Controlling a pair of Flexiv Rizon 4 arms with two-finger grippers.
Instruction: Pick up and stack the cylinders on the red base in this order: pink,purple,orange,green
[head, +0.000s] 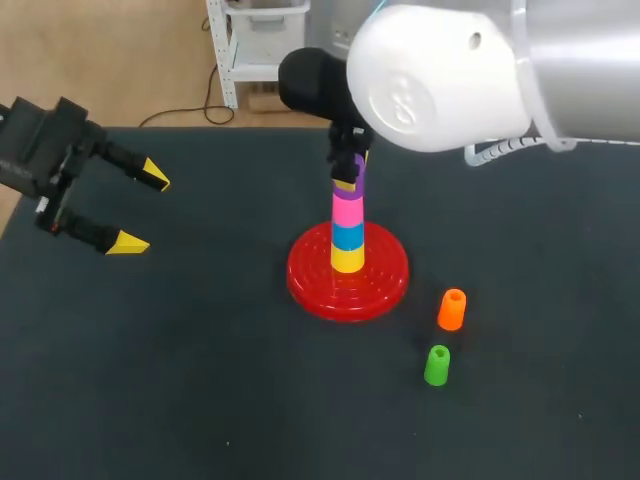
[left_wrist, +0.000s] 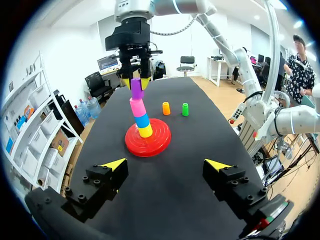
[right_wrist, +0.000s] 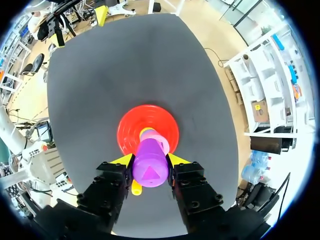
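The right arm is pointing down over the red disc base, fingers clamping the purple plastic cylinder atop the pink cylinder. At nine o'clock the left fingers are gaping wide. An orange cylinder and a green cylinder are standing at four o'clock.

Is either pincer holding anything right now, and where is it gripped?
The right pincer grips the purple cylinder by its opposite sides. The left pincer is open and empty.
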